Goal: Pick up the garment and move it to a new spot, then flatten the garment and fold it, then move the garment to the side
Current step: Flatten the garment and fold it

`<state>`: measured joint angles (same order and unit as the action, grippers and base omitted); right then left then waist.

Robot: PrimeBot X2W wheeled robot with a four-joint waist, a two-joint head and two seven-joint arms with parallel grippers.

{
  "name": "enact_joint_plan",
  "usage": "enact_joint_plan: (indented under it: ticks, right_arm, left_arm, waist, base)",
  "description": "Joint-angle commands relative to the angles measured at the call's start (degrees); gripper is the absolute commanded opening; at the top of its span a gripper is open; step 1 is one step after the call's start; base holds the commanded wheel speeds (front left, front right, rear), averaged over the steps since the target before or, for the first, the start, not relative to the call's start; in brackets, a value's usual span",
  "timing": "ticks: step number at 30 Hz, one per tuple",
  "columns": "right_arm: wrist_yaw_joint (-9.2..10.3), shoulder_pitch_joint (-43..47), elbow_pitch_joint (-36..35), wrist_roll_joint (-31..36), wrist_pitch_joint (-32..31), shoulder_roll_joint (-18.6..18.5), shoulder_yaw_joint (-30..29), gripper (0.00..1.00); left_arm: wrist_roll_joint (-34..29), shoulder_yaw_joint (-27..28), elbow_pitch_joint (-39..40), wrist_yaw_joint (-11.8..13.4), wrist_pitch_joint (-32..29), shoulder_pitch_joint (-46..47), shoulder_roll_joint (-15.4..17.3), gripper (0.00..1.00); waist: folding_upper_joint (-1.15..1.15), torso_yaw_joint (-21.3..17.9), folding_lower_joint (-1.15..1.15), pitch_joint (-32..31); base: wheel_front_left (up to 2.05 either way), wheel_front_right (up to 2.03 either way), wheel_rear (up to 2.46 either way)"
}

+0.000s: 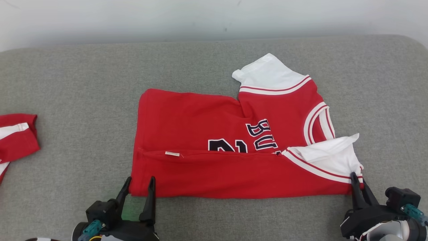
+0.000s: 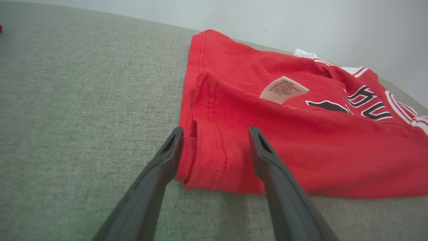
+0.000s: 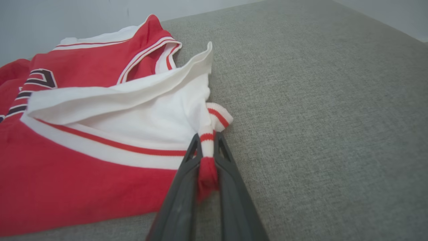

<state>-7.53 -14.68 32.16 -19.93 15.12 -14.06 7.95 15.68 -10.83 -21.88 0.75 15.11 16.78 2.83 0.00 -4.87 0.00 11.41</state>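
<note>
Far left: one red-and-white fabric piece (image 1: 16, 137), cropped by the frame, possibly a second garment. Left gripper (image 1: 140, 179) has its jaws apart, straddling the near-left hem corner of the one red jersey (image 1: 207, 134). The jersey lies half-folded mid-way across the grey woven cushion (image 1: 83, 83), with two white sleeves, dark lettering and one care tag (image 2: 283, 89). Right gripper (image 3: 207, 139) is pinched on the ribbed red-white cuff (image 3: 219, 117) at the near-right corner.

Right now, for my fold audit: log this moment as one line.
stage: folding | jersey: near edge folded over | left gripper: open, straddling hem corner | right gripper: shut on jersey sleeve trim
</note>
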Motion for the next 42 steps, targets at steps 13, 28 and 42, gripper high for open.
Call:
enact_joint_plan:
  ticks: [13, 28, 42]
  right_arm:
    - [0.08, 0.07, -1.21, -0.88, 0.01, -0.12, 0.50, 0.00]
    - [0.08, 5.97, 0.32, -0.04, 0.01, 1.04, 1.44, 0.00]
    - [0.08, 12.33, -2.04, -1.22, 0.01, 0.74, 3.69, 0.00]
  left_arm:
    - [1.34, 0.60, -3.84, 0.53, 0.07, -0.34, 0.15, 0.00]
    - [0.08, 5.16, -6.57, 0.06, 0.07, -9.38, 0.28, 0.00]
    - [-0.16, 6.65, -7.57, 0.07, 0.07, -13.80, 0.30, 0.00]
  waist:
    - [0.00, -0.90, 0.00, -0.71]
    - [0.00, -1.34, 0.00, -10.42]
    - [0.00, -0.12, 0.00, -12.99]
  base:
    - [0.00, 0.00, 0.00]
    - [0.00, 0.00, 0.00]
    - [0.00, 0.00, 0.00]
